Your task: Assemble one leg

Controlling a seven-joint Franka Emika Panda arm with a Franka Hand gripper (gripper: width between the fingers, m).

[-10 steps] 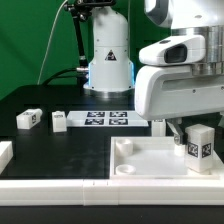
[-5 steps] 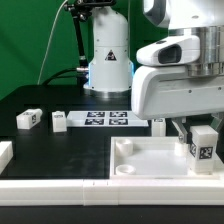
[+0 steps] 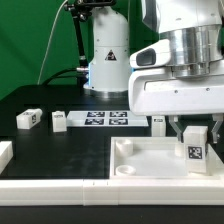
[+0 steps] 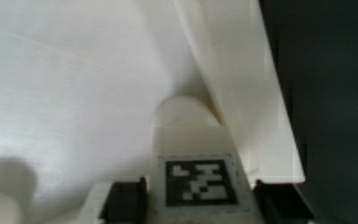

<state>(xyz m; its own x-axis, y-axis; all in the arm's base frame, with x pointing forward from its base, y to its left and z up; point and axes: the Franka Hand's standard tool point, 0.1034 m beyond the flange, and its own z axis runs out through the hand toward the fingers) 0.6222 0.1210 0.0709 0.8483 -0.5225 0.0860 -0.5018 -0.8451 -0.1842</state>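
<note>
My gripper (image 3: pixel 192 140) is shut on a leg (image 3: pixel 194 146), a small white block with a black-and-white tag, held upright over the right part of the large white tray-like part (image 3: pixel 140 160). In the wrist view the leg (image 4: pixel 201 160) stands between my two dark fingertips (image 4: pixel 128 200), its far end close to the tray's raised rim (image 4: pixel 229 70). Two more legs (image 3: pixel 28 119) (image 3: pixel 59 121) lie on the black table at the exterior view's left. Another one (image 3: pixel 158 123) shows behind my gripper.
The marker board (image 3: pixel 106 119) lies behind the tray near the robot base (image 3: pixel 108 60). A white block (image 3: pixel 5 152) sits at the exterior view's left edge. A white ledge (image 3: pixel 60 190) runs along the front.
My wrist has turned, and the held leg has shifted slightly toward the exterior view's left over the tray.
</note>
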